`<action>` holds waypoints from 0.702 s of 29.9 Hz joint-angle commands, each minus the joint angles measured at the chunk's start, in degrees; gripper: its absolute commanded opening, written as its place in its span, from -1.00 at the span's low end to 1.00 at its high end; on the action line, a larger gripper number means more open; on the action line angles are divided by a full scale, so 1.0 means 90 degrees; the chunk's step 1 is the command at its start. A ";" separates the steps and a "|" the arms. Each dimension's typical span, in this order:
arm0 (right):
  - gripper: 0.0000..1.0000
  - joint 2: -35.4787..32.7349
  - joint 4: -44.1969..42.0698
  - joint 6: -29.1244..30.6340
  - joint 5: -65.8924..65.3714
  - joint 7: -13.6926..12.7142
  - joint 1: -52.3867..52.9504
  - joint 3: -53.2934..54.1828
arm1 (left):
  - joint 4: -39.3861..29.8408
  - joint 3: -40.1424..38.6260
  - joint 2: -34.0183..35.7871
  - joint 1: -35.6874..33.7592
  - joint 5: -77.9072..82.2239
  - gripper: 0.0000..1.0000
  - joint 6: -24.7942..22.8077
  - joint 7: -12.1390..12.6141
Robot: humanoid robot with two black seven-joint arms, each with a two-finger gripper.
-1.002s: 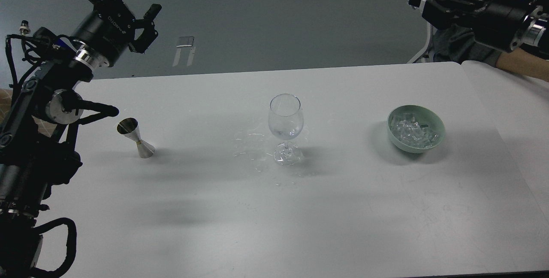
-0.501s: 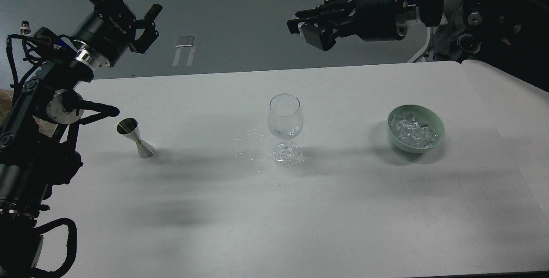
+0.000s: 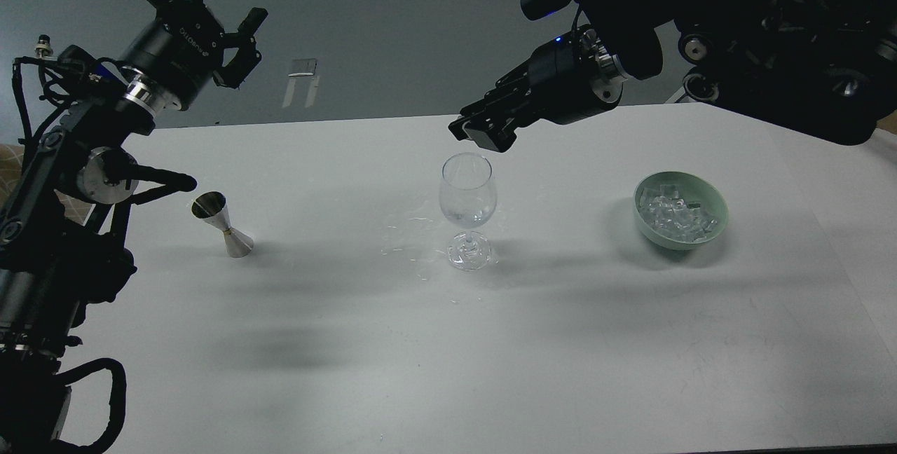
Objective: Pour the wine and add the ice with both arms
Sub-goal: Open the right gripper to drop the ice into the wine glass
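A clear wine glass (image 3: 467,191) stands mid-table with a little clear wine (image 3: 467,216) in the bottom of its bowl. A green bowl (image 3: 713,195) to the right holds many clear ice cubes (image 3: 674,213). My right gripper (image 3: 478,134) hangs just above the glass's rim, on its right side. It is dark and seen from the side, so its fingers cannot be told apart, nor whether it holds anything. My left gripper (image 3: 207,2) is raised at the far left, open and empty, well above a steel jigger (image 3: 223,225) standing on the table.
Small clear splashes (image 3: 410,244) lie on the white table (image 3: 448,356) left of the glass's foot. The bulky right arm (image 3: 757,54) spans the upper right above the table's back edge. Grey floor lies beyond the table.
My right arm has swung in from the far right, leftward and down, bringing its gripper over the wine glass. The left arm has hardly moved.
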 commanded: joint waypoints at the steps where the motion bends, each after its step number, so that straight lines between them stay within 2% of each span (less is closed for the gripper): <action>1: -1.00 0.0175 -0.0210 0.0000 0.0002 0.0024 0.0009 -0.0195 | -0.0099 0.0000 0.0016 0.0035 -0.0011 0.95 0.0000 0.0002; 11: -1.00 0.0459 -0.0347 0.0000 0.0012 0.0073 -0.0059 -0.0538 | -0.0099 0.0000 0.0025 0.0064 -0.0021 0.95 0.0000 -0.0008; 15: -0.74 0.0478 -0.0396 0.0000 0.0012 0.0054 -0.0108 -0.0528 | -0.0099 0.0000 0.0026 0.0064 -0.0031 0.95 0.0000 -0.0008; 16: -0.74 0.0478 -0.0396 0.0000 0.0012 0.0054 -0.0108 -0.0528 | -0.0099 0.0000 0.0026 0.0064 -0.0031 0.95 0.0000 -0.0008; 17: -0.62 0.0507 -0.0425 0.0000 0.0012 0.0054 -0.0117 -0.0528 | -0.0099 -0.0010 0.0035 0.0064 -0.0031 0.95 0.0000 -0.0008; 19: -0.24 0.0527 -0.0435 0.0000 0.0021 0.0034 -0.0118 -0.0528 | -0.0099 -0.0010 0.0035 0.0064 -0.0031 0.95 0.0000 -0.0008; 20: 0.08 0.0508 -0.0425 0.0000 0.0128 0.0024 -0.0118 -0.0528 | -0.0099 -0.0010 0.0045 0.0064 -0.0041 0.95 0.0000 -0.0008; 21: 0.22 0.0508 -0.0425 0.0000 0.0274 0.0005 -0.0108 -0.0518 | -0.0099 0.0000 0.0064 0.0064 -0.0041 0.95 0.0000 -0.0008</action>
